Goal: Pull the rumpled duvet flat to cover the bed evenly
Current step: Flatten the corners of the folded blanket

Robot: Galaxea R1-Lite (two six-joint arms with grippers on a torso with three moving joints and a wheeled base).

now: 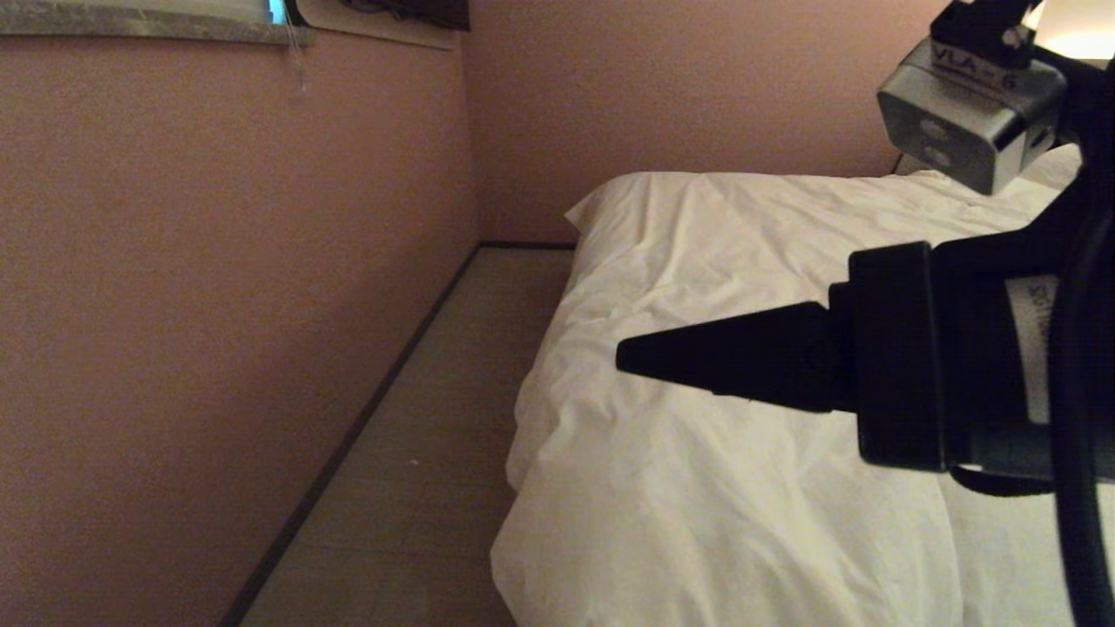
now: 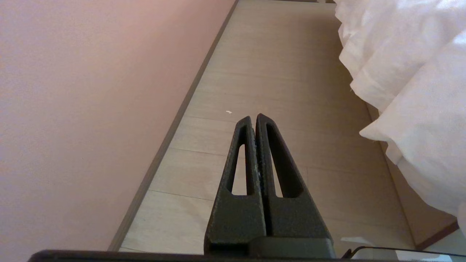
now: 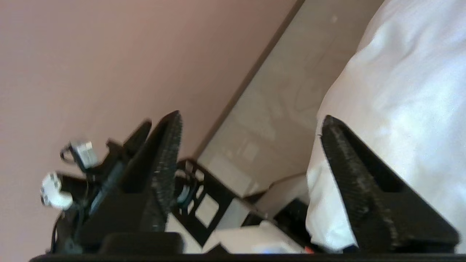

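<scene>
The white, wrinkled duvet lies over the bed, and its edge hangs down the side facing the aisle. My right gripper reaches in from the right and hovers just above the duvet near that edge, pointing towards the wall. In the right wrist view it stands open with nothing between its fingers, the duvet beside one finger. My left gripper is shut and empty, held low over the floor beside the hanging duvet. The bed's base shows under the hanging cloth.
A narrow aisle of pale plank floor runs between the bed and the pink wall, with a dark skirting along it. My own base frame shows below the right gripper. A lamp glows at the far right.
</scene>
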